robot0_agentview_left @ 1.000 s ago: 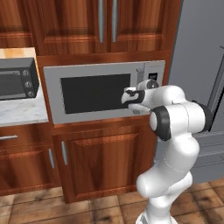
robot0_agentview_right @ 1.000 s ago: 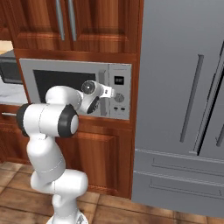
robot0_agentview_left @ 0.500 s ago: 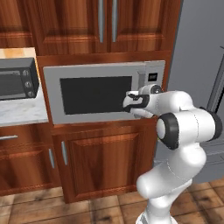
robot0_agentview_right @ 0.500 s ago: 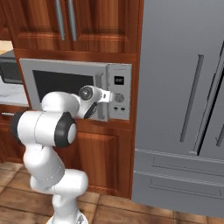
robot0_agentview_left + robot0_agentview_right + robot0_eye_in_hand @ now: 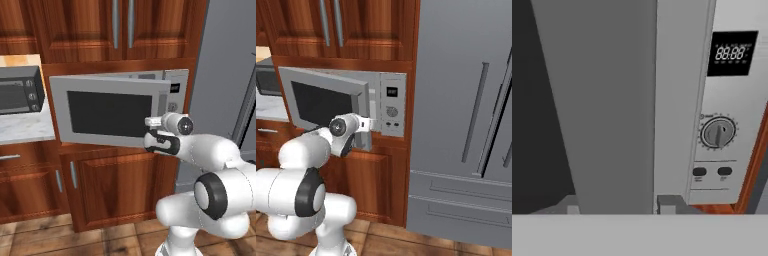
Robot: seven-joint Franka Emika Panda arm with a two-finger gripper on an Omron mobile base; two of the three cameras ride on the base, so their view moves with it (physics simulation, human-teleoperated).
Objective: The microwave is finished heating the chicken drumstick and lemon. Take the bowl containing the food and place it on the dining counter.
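Reddish-brown wood cabinets [image 5: 85, 30] above, with vertical metal bar handles [image 5: 122, 22]. Matching lower cabinet doors [image 5: 125, 187] below. Tall grey steel refrigerator [image 5: 461, 115] to the right, long handles. Dark grey toaster oven [image 5: 20, 90] on a pale marble countertop [image 5: 25, 132] at left. Brown tiled floor [image 5: 75, 240].

You see the microwave [image 5: 120, 107] in the middle of the frame, with its door swung partly open. The gripper [image 5: 156, 134] sits right at the door's lower right edge. At the left edge stands a dark toaster oven [image 5: 19, 90] on a light counter [image 5: 25, 131]. A grey fridge [image 5: 230, 85] fills the right side.
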